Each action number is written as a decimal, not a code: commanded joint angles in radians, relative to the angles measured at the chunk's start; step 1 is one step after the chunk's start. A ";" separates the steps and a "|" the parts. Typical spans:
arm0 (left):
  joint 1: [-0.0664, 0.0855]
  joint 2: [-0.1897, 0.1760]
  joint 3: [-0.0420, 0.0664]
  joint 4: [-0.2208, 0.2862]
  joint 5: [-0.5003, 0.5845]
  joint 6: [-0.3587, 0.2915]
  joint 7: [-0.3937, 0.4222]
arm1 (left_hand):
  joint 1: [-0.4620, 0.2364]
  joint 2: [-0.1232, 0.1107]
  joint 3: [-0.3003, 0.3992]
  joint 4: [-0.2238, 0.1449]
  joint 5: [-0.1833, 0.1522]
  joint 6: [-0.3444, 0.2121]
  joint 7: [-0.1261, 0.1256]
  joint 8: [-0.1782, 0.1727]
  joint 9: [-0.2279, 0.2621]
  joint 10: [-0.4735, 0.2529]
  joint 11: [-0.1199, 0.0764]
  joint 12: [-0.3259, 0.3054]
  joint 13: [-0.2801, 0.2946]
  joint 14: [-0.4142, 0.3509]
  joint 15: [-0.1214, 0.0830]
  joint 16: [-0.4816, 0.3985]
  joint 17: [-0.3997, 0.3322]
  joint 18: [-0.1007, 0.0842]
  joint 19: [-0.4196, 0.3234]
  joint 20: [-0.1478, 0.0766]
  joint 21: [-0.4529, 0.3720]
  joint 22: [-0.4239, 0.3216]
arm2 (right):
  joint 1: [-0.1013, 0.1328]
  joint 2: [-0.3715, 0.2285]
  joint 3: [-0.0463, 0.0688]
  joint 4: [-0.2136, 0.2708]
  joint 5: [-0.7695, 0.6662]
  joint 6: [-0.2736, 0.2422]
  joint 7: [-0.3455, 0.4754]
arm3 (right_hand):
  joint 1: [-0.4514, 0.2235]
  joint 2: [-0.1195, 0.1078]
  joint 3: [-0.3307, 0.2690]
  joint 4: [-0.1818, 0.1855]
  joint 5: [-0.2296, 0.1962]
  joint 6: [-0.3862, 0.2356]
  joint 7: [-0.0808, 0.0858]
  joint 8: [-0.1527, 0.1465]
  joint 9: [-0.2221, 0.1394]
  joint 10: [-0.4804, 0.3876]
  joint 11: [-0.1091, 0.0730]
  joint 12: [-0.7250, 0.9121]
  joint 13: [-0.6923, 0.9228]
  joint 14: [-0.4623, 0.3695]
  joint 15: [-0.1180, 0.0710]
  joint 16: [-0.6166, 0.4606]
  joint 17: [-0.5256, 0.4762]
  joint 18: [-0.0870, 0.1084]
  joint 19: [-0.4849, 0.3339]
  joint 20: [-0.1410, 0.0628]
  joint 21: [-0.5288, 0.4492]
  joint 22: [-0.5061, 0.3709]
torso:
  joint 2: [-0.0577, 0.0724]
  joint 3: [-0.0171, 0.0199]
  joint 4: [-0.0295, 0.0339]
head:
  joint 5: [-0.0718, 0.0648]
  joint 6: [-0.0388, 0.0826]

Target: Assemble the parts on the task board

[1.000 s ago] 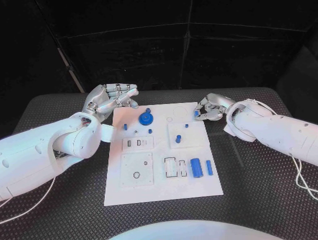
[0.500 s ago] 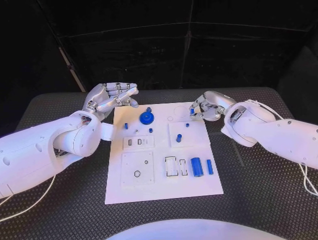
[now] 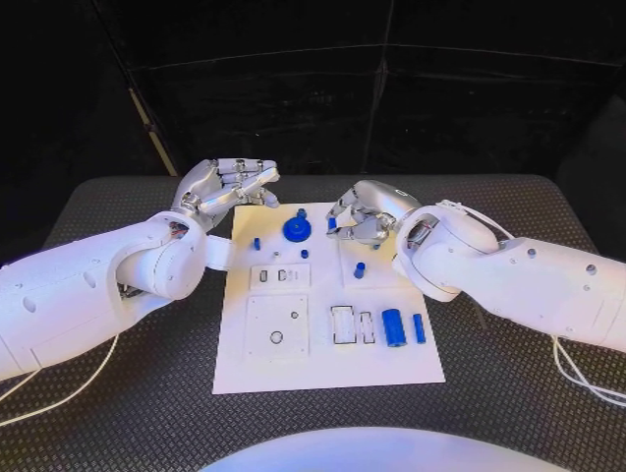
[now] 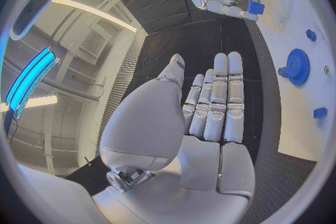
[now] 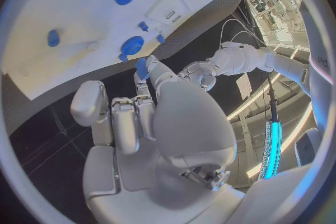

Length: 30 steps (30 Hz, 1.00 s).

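A small blue block-shaped part (image 4: 256,8) was seen pinched at the fingertips of the silver many-fingered right hand (image 3: 366,209), which had been carried, over the last second, from just off the right edge of the white rectangular task board (image 3: 398,369) inward to a place above the board's far edge, close to the flat blue toothed gear (image 3: 297,231) standing there. In the right wrist view the same part (image 5: 142,67) was shown held out past the fingertips, over the black rubber-textured table (image 3: 540,393) and just short of the board's far edge, with the gear (image 5: 131,45) a little beyond it. The silver many-fingered left hand (image 3: 229,187) had stayed beside the board's far left corner, fingers straight and close together with nothing in them. The large blue cylinder (image 3: 393,325) and the slim blue bar (image 3: 419,327) lay untouched near the right edge, beside the empty rectangular slots (image 3: 351,324), and a short blue peg (image 3: 360,268) remained toward the middle. By the look of it, the carried part was being brought to a seat near the gear, and the placing step was not yet done; which seat was meant could not be told.
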<state>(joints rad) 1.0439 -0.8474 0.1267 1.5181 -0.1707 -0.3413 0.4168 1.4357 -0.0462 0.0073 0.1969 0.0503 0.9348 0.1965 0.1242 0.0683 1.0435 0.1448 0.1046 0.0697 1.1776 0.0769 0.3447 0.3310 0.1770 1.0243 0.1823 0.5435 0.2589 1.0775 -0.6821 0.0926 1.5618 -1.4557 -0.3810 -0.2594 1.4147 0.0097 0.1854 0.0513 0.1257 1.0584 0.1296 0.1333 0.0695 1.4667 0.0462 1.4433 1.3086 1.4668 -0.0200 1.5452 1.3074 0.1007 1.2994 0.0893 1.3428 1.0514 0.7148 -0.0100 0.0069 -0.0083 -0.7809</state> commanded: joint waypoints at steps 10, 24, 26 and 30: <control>0.002 0.011 0.001 -0.026 0.001 0.015 0.002 | 0.000 0.011 -0.005 0.000 0.001 0.008 0.000 -0.005 -0.001 0.007 -0.002 -0.001 0.000 -0.005 0.001 0.005 0.002 0.003 -0.007 -0.001 0.006 0.001 | -0.008 0.119 -0.046 -0.024 -0.095 0.052 -0.088 | -0.004 0.010 0.006 0.001 0.007 0.017 -0.007 0.005 0.001 0.013 -0.007 -0.002 0.125 0.091 -0.009 0.004 0.204 -0.001 -0.001 -0.007 0.001 -0.001 | 0.000 -0.0004 -0.0008 | 0.031 -0.011; 0.002 0.019 0.001 -0.033 0.001 0.017 0.001 | 0.000 0.011 -0.005 0.000 0.001 0.008 0.000 -0.005 -0.001 0.007 -0.002 -0.001 0.000 -0.005 0.001 0.005 0.002 0.003 -0.007 -0.001 0.006 0.001 | -0.040 0.182 -0.063 -0.067 -0.138 0.082 -0.099 | -0.007 0.009 0.009 0.001 0.011 0.016 -0.008 0.004 0.001 0.012 -0.007 -0.004 0.123 0.091 -0.009 0.003 0.202 0.000 -0.001 -0.008 0.000 -0.003 | 0.000 0.0022 -0.0017 | 0.048 -0.024; 0.002 0.020 0.001 -0.034 0.001 0.017 0.001 | 0.000 0.011 -0.005 0.000 0.001 0.008 0.000 -0.005 -0.001 0.007 -0.002 -0.001 0.000 -0.005 0.001 0.005 0.002 0.003 -0.007 -0.001 0.006 0.001 | -0.042 0.187 -0.064 -0.071 -0.141 0.084 -0.098 | -0.008 0.009 0.010 0.001 0.013 0.016 -0.008 0.004 0.001 0.013 -0.007 -0.002 0.125 0.091 -0.010 0.004 0.203 0.000 -0.001 -0.008 0.000 -0.003 | 0.000 0.0022 -0.0017 | 0.049 -0.025; 0.002 0.022 0.001 -0.035 0.001 0.018 0.001 | 0.000 0.011 -0.005 0.000 0.001 0.008 0.000 -0.005 -0.001 0.007 -0.002 -0.001 0.000 -0.005 0.001 0.005 0.002 0.003 -0.007 -0.001 0.006 0.001 | -0.045 0.198 -0.068 -0.081 -0.146 0.092 -0.097 | -0.009 0.007 0.011 0.000 0.014 0.016 -0.008 0.004 0.001 0.013 -0.007 -0.002 0.126 0.091 -0.010 0.004 0.204 0.000 -0.001 -0.008 0.000 -0.002 | 0.000 0.0015 -0.0014 | 0.049 -0.027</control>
<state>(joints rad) 1.0445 -0.8271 0.1269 1.4827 -0.1707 -0.3352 0.4168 1.4357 -0.0462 0.0073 0.1970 0.0503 0.9348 0.1965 0.1242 0.0683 1.0435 0.1448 0.1046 0.0698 1.1777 0.0769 0.3447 0.3321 0.1771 1.0243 0.1823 0.5435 0.2587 1.0311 -0.4852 0.0247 1.4825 -1.5775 -0.3074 -0.3542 1.4088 0.0149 0.1907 0.0512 0.1354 1.0599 0.1310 0.1350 0.0682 1.4667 0.0463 1.4433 1.3086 1.4632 -0.0234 1.5453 1.3073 0.1008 1.2993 0.0893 1.3428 1.0501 0.7150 -0.0082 0.0050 0.0406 -0.8065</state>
